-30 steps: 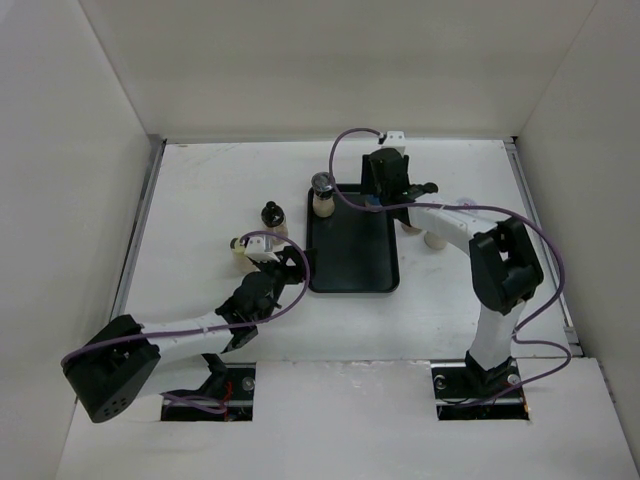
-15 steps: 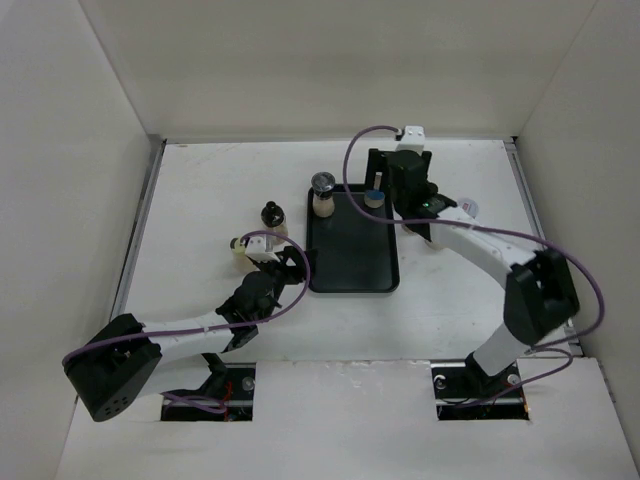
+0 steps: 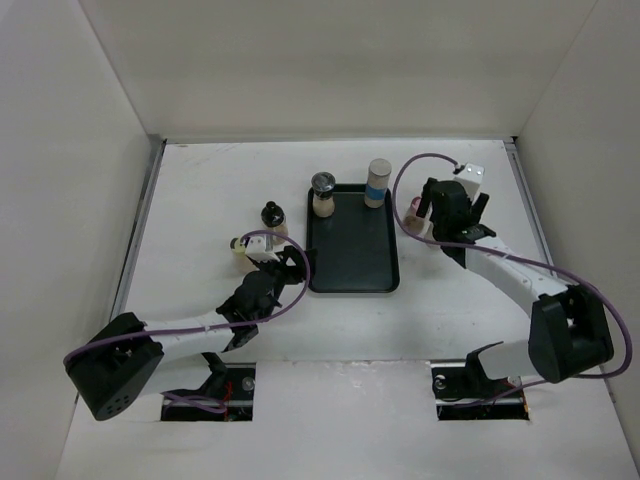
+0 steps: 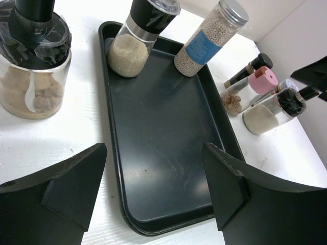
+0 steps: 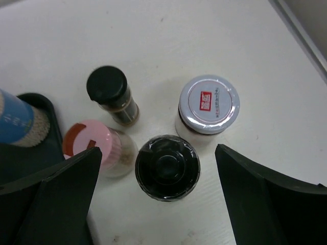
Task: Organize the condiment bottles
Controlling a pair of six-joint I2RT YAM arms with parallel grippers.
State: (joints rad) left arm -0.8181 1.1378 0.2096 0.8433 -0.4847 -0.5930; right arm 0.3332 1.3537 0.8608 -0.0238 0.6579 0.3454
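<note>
The black tray (image 3: 352, 262) lies mid-table. On its far end stand a grinder (image 3: 322, 195) with a dark, silvery-rimmed top and a tall blue-labelled bottle (image 3: 376, 183); both show in the left wrist view, grinder (image 4: 137, 38) and bottle (image 4: 207, 38). My right gripper (image 3: 441, 207) is open over a cluster right of the tray. In the right wrist view it (image 5: 158, 153) straddles a black-capped jar (image 5: 167, 167), apart from it, beside a pink-capped jar (image 5: 88, 144), a grey-capped jar (image 5: 208, 102) and a thin black-capped bottle (image 5: 107, 84). My left gripper (image 3: 286, 266) is open and empty at the tray's near left corner.
Two jars stand left of the tray: a black-capped one (image 3: 271, 215) and one (image 3: 238, 247) beside my left arm; the left wrist view shows a black-lidded jar (image 4: 33, 66) with a white spoon inside. White walls close the table on three sides.
My right gripper let go of the blue-labelled bottle, which now stands in the tray's far right corner, and moved right over the cluster of bottles. The left arm has not moved.
</note>
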